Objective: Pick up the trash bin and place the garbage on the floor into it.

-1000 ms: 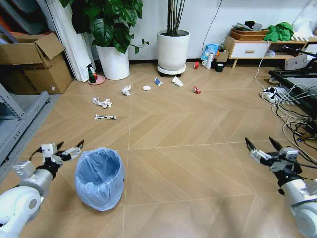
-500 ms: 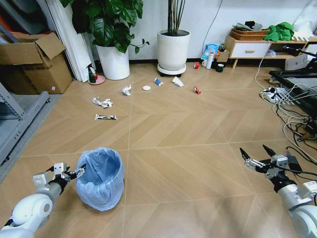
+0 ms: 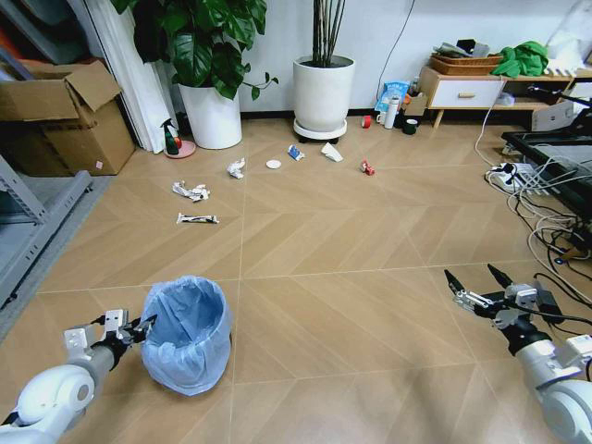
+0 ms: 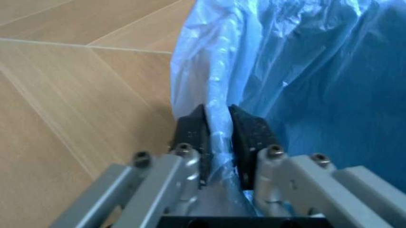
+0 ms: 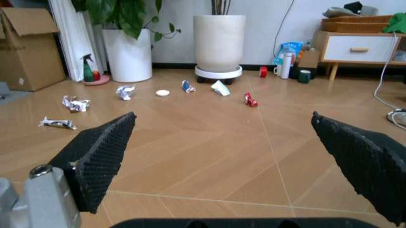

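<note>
the trash bin (image 3: 185,333) stands on the floor (image 3: 351,277) before you in the head view, your left end effector (image 3: 139,326) at its near-left rim, garbage (image 3: 192,191) scattered far ahead. left wrist view: that end effector (image 4: 219,137) is pinched onto the blue bag rim. right wrist view: your right end effector (image 5: 222,156) gapes wide, high over bare floor.

Two white plant pots (image 3: 324,92) stand against the wall at the frame's top centre, with a green spray bottle (image 3: 171,137) just left of them. A cardboard box (image 3: 65,116) fills the upper left, and a low cabinet (image 3: 467,92) sits upper right above tangled cables (image 3: 546,217).
</note>
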You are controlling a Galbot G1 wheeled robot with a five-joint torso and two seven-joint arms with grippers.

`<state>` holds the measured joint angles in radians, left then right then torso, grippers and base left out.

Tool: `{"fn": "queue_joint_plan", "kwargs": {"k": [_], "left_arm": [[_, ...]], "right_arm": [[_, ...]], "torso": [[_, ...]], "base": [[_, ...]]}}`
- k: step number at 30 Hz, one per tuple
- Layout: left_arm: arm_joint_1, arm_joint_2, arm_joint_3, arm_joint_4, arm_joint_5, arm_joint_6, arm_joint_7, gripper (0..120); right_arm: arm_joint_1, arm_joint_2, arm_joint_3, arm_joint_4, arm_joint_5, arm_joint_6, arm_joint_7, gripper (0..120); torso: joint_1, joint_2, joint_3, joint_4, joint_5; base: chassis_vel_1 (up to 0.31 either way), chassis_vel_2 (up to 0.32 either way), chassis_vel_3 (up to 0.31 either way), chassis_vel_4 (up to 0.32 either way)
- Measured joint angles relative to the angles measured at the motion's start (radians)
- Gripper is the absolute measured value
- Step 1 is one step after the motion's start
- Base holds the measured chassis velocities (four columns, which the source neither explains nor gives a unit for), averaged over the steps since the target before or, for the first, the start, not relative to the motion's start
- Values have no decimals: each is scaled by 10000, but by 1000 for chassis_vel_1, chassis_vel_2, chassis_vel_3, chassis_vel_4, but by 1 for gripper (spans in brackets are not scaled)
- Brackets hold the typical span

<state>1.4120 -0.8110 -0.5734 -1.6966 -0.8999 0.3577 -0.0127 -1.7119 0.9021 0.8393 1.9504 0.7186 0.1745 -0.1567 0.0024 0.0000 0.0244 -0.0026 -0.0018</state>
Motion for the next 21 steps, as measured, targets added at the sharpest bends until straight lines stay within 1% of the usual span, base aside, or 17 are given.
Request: {"fn": "queue_joint_plan", "kwargs": {"k": [1,4,12,15,16,17,19,20,21], "left_arm": [[0,0,0,0,0,0,0,12],[22,-7,-5,-106,-60,2,110,0],[51,-46,-187,-237,-129,4,139,0],[-1,-270,-846,-670,-429,-70,56,0],[-1,-270,-846,-670,-429,-70,56,0],[-54,-416,-1294,-927,-465,-194,89,0],[-114,-665,-1903,-1408,-519,-412,143,0],[-114,-665,-1903,-1408,-519,-412,143,0],[-99,-793,-2185,-1716,-547,-581,217,0]], "right_arm": [[0,0,0,0,0,0,0,100],[-68,31,32,26,-159,100,25,100],[-163,70,62,159,-329,183,167,100],[-193,97,26,182,-586,483,543,100],[-193,97,26,182,-586,483,543,100],[-191,134,28,183,-699,519,612,100],[-214,261,56,162,-783,545,638,100],[-214,261,56,162,-783,545,638,100],[-242,421,93,151,-839,575,639,100]], "torso": [[0,0,0,0,0],[0,0,0,-1,-3],[0,0,0,0,-3],[0,-1,1,0,-6],[0,-1,1,0,-6],[0,0,0,0,-1],[0,0,0,0,6],[0,0,0,0,6],[0,0,0,-1,0]], "base": [[0,0,0,0],[0,0,0,0],[0,0,0,0],[0,0,0,0],[0,0,0,0],[0,0,0,0],[0,0,0,0],[0,0,0,0],[0,0,0,0]]}}
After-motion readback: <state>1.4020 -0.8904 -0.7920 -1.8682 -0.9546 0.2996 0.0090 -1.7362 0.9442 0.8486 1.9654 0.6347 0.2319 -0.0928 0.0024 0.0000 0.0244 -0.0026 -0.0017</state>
